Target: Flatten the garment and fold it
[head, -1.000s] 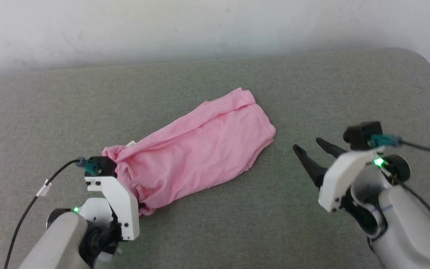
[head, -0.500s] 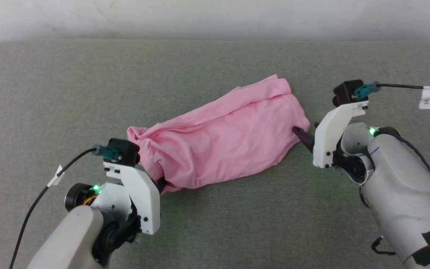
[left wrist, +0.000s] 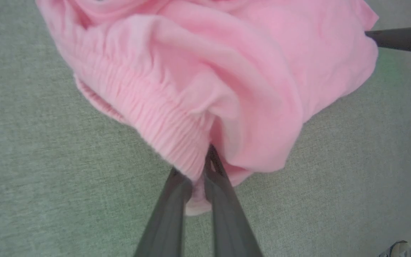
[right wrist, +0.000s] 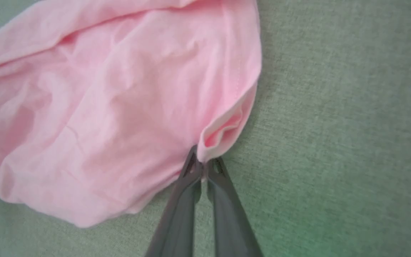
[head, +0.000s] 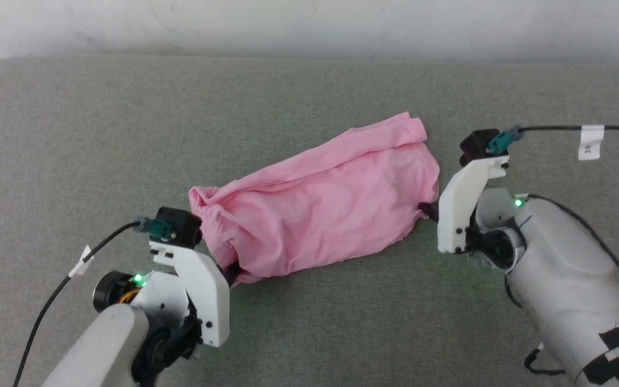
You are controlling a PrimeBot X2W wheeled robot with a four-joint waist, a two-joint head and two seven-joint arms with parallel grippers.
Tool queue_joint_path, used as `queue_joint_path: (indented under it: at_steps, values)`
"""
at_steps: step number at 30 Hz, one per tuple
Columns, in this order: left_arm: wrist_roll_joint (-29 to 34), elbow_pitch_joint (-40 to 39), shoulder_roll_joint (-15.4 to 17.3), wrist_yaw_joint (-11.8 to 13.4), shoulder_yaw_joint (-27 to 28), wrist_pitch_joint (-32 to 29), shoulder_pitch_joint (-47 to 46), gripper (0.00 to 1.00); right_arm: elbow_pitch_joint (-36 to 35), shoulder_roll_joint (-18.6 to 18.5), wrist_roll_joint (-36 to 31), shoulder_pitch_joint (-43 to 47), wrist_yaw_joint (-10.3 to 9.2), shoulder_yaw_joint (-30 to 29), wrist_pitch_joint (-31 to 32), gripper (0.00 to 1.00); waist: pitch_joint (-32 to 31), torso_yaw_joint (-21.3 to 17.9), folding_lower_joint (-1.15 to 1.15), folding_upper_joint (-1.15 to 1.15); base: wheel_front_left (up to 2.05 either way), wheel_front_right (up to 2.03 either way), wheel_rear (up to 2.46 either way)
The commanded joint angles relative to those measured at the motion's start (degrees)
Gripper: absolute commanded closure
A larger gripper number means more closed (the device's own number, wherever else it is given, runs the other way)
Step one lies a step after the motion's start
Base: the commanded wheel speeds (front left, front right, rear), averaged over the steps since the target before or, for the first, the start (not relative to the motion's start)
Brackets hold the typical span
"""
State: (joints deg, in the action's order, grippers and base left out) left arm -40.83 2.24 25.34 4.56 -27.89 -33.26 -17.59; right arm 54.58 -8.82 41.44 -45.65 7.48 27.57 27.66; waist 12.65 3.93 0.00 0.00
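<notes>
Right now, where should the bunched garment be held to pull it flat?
By its two ends: the gathered waistband from the left, the hemmed edge from the right. The garment lies long and bunched, so opposite pulls should spread it. The left gripper and right gripper are shut there.

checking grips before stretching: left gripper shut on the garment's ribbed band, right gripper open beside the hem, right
No: the right gripper is shut on the hem of the garment, per the right wrist view. The left gripper is shut on the ribbed band.
</notes>
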Motion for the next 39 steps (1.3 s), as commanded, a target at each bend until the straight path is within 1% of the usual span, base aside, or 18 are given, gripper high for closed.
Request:
queue_joint_path:
  at_steps: [1, 3, 4, 8, 11, 14, 17, 20, 23, 25, 28, 29, 30, 31, 32, 36, 39]
  values:
    - [-0.3, -0.1, 0.4, 0.0, 0.1, 0.4, 1.6, 1.00, -0.9, -0.2, 1.2, 3.0, 0.01, 1.4, -1.8, 1.00, -2.5, -2.0, 0.00, 0.00, 0.00, 0.00, 0.00]
    - [-0.4, -0.3, 0.7, 0.3, 0.3, 0.9, 2.6, 1.00, -2.8, -1.2, 1.9, 4.1, 0.01, 2.2, -4.6, 1.00, -4.2, -2.6, 0.00, 0.00, 0.00, 0.00, 0.00]
    - [-0.4, -0.3, 0.7, 0.3, 0.3, 0.9, 2.6, 1.00, -2.8, -1.2, 1.9, 4.1, 0.01, 2.2, -4.6, 1.00, -4.2, -2.6, 0.00, 0.00, 0.00, 0.00, 0.00]
    - [-1.0, -0.8, 1.4, 1.1, 0.7, 1.3, 5.7, 1.00, -7.5, -3.5, 3.9, 8.9, 0.01, 4.0, -8.6, 1.00, -7.7, -3.8, 0.00, 0.00, 0.00, 0.00, 0.00]
    - [-1.9, -1.6, 2.0, 2.5, 1.7, 2.4, 9.4, 1.00, -11.1, -5.1, 5.0, 13.2, 0.01, 5.1, -10.8, 1.00, -10.2, -5.4, 0.00, 0.00, 0.00, 0.00, 0.00]
    - [-3.4, -3.2, 2.9, 3.8, 3.0, 3.2, 14.5, 1.00, -15.0, -6.4, 6.3, 18.0, 0.01, 6.3, -11.5, 1.00, -12.5, -7.2, 0.00, 0.00, 0.00, 0.00, 0.00]
    - [-4.2, -5.1, 3.6, 5.5, 3.9, 3.8, 18.9, 1.00, -18.6, -8.5, 6.0, 23.0, 0.01, 6.1, -12.9, 1.00, -14.4, -7.7, 0.00, 0.00, 0.00, 0.00, 0.00]
    - [-4.9, -6.7, 4.4, 6.5, 4.7, 4.0, 21.9, 1.00, -22.9, -10.5, 4.7, 28.9, 0.01, 4.5, -13.9, 1.00, -15.5, -7.5, 0.00, 0.00, 0.00, 0.00, 0.00]
    - [-5.7, -7.7, 5.0, 7.1, 5.0, 3.5, 24.1, 1.00, -27.7, -11.6, 3.0, 35.5, 0.01, 1.2, -13.7, 1.00, -15.9, -7.4, 0.00, 0.00, 0.00, 0.00, 0.00]
    - [-6.0, -8.1, 5.4, 7.4, 5.0, 3.2, 25.3, 1.00, -30.5, -11.7, 1.4, 39.9, 0.01, -1.8, -12.8, 1.00, -15.7, -7.3, 0.00, 0.00, 0.00, 0.00, 0.00]
    - [-6.4, -7.7, 5.5, 8.1, 5.0, 2.8, 26.7, 1.00, -33.9, -10.0, -1.0, 45.5, 0.01, -6.6, -10.4, 1.00, -15.1, -7.5, 0.00, 0.00, 0.00, 0.00, 0.00]
    - [-6.6, -7.3, 5.4, 8.1, 4.8, 2.5, 26.9, 1.00, -34.9, -9.4, -2.2, 47.0, 0.01, -7.9, -9.4, 0.98, -14.9, -7.5, 0.00, 0.00, 0.00, 0.00, 0.00]
    - [-6.9, -6.9, 5.2, 8.1, 4.9, 2.6, 27.0, 1.00, -36.0, -8.4, -2.9, 48.2, 0.01, -9.3, -8.7, 0.66, -14.6, -7.5, 0.00, 0.00, 0.00, 0.00, 0.00]
    - [-7.1, -6.4, 5.0, 8.0, 4.9, 2.6, 27.1, 0.64, -37.1, -7.4, -3.9, 49.2, 0.01, -10.8, -8.4, 0.22, -14.3, -7.6, 0.00, 0.00, 0.00, 0.00, 0.00]
    - [-7.1, -5.9, 4.9, 8.0, 4.8, 2.7, 27.0, 0.00, -38.2, -6.6, -5.2, 50.0, 0.01, -12.3, -8.4, 0.00, -14.1, -7.5, 0.00, 0.00, 0.00, 0.00, 0.00]
    - [-6.6, -4.8, 3.7, 8.8, 5.4, 4.9, 26.4, 0.00, -43.7, -3.1, -9.8, 52.4, 0.01, -17.3, -10.7, 0.00, -13.7, -7.3, 0.00, 0.00, 0.00, 0.00, 0.00]
    - [-5.2, -5.7, 2.7, 10.1, 7.3, 9.6, 26.1, 0.00, -47.9, -0.6, -12.6, 53.6, 0.01, -21.3, -12.6, 0.00, -13.7, -7.2, 0.00, 0.00, 0.00, 0.00, 0.00]
